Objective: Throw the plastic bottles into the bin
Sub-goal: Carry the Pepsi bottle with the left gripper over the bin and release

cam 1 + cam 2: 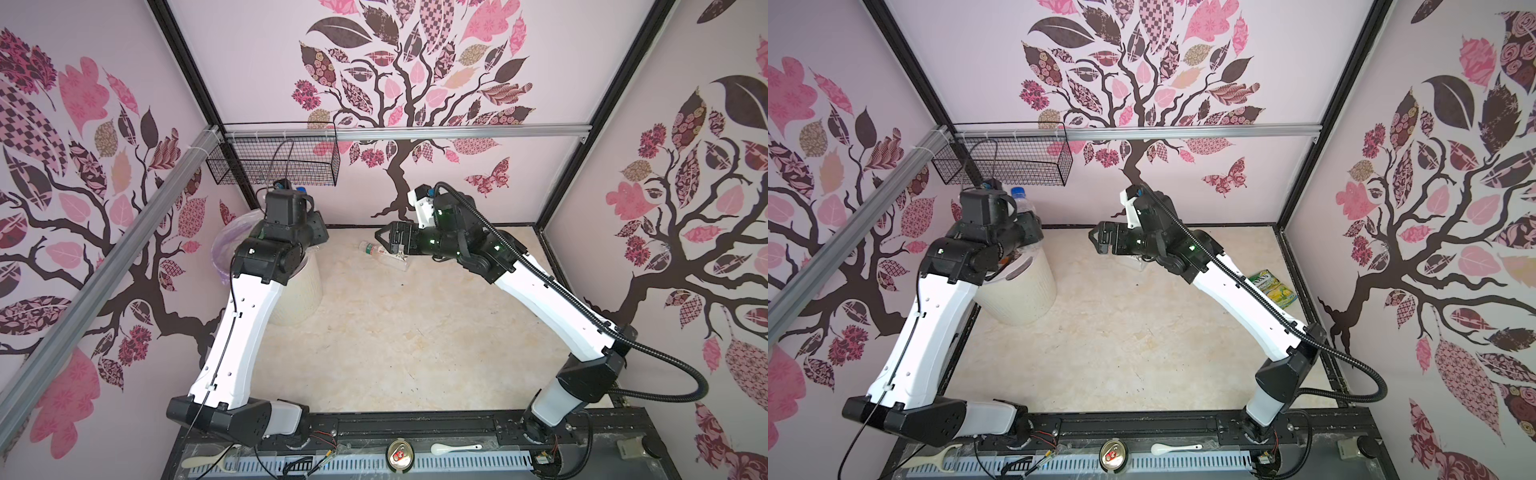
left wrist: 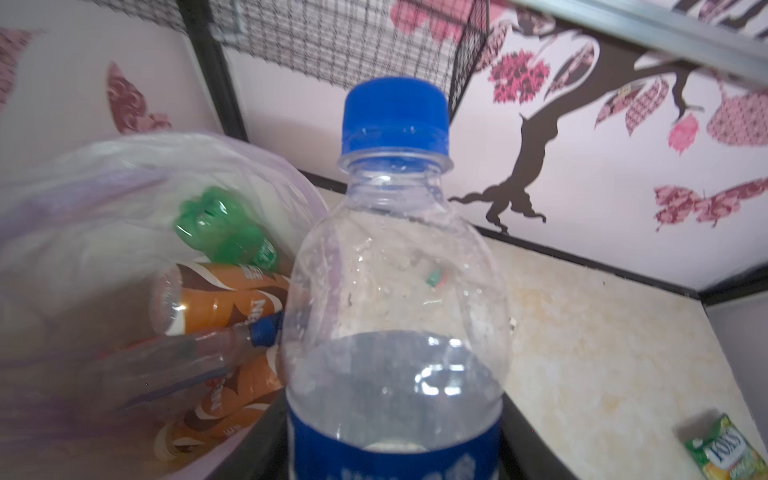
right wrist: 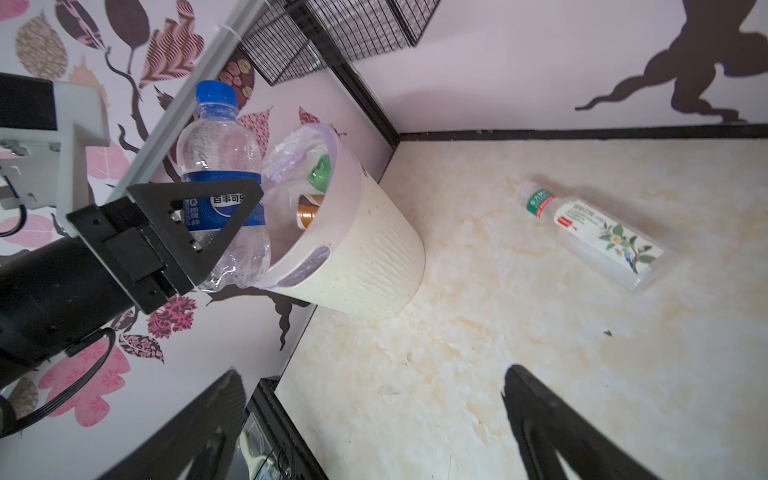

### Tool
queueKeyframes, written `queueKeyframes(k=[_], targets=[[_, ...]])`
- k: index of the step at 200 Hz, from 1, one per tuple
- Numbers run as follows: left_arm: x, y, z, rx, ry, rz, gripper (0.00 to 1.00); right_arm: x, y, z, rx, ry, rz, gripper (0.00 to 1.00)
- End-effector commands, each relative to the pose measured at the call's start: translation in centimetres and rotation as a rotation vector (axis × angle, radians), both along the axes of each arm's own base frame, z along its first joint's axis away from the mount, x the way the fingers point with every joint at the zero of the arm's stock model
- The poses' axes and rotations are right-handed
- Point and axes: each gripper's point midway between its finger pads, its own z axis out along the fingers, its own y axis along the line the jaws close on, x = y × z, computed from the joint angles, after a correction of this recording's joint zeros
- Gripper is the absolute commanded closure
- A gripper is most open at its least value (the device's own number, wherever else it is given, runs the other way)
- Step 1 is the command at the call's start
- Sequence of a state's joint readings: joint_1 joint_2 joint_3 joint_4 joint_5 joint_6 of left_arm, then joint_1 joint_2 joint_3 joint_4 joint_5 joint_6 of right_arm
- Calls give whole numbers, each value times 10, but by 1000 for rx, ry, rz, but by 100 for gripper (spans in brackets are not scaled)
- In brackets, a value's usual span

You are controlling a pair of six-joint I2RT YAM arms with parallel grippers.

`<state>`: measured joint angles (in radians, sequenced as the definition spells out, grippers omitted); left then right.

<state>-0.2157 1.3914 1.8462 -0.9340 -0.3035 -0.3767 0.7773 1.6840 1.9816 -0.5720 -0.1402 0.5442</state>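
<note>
Blue-label water bottle (image 3: 222, 166): upright at the bin (image 3: 365, 257) rim, not clearly over the opening. Left gripper (image 3: 239, 199) jaws are about half spread, clamped on the blue label band. My call: carry it further over the bin's mouth, clear the bunched lilac liner (image 3: 291, 153), then open fully. Bin holds 1 green bottle (image 2: 226, 230) plus orange-brown bottles (image 2: 232, 303). Tea bottle (image 3: 602, 232) lies flat, well apart from the bin. Right gripper (image 3: 372, 374) is wide open and empty, with the tea bottle ahead of the jaws, not between.
</note>
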Motion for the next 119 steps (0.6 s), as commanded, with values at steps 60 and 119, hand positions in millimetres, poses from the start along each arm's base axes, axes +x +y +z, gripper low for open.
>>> queueKeyframes(k=[60,119], targets=[[-25,40,199,18,-611,178,42,-1,10,-22,-103,12,24,0],[36,67,76,-22,-369,258,41,2,6,-33,-164,-14,24,0]])
